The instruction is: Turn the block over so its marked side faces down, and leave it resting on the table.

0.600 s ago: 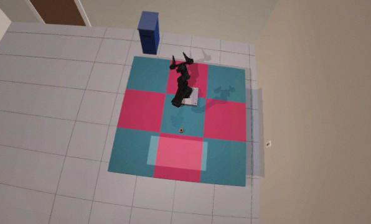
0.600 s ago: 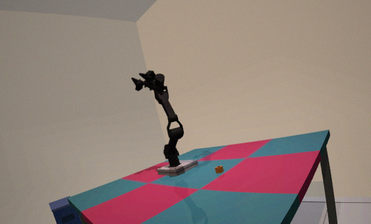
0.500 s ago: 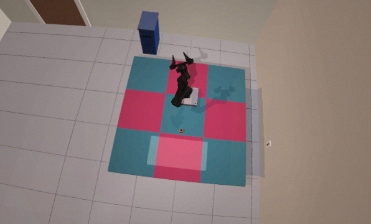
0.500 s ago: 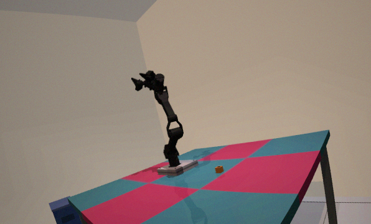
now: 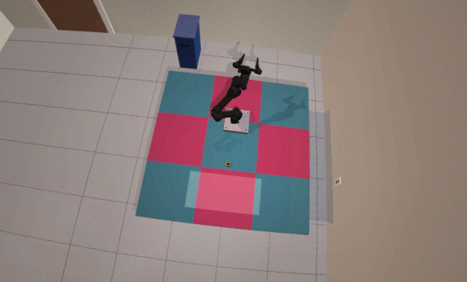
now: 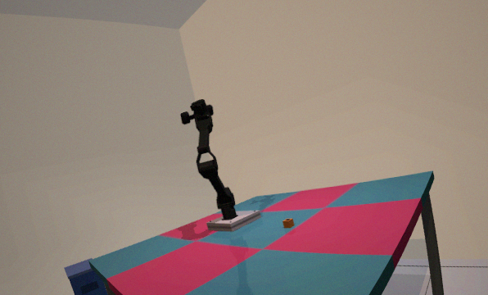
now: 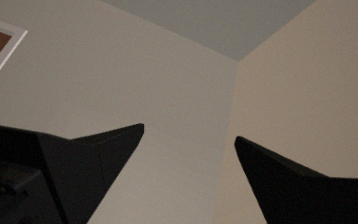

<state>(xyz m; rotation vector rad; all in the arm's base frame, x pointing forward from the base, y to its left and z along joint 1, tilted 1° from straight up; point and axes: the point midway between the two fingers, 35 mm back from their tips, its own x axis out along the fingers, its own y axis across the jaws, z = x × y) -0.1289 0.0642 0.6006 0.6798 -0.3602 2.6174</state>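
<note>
A small orange block [image 5: 228,164] [image 6: 288,223] rests on the checkered table [image 5: 175,137] [image 6: 342,229], in the middle teal square in front of the arm's base. In the top view a dark mark shows on its upward face. My gripper [image 5: 250,57] [image 7: 188,134] is open with nothing between its fingers. It is raised high on the far side of the base from the block and points away from it. The wrist view shows both fingers spread against the walls and ceiling, and the block is not in that view.
The arm's white base plate [image 5: 242,127] [image 6: 244,219] sits on the table behind the block. A blue cabinet [image 5: 190,47] [image 6: 80,276] stands beyond the table's far edge. A lighter translucent-looking rectangle [image 5: 226,192] covers part of the table in front of the block.
</note>
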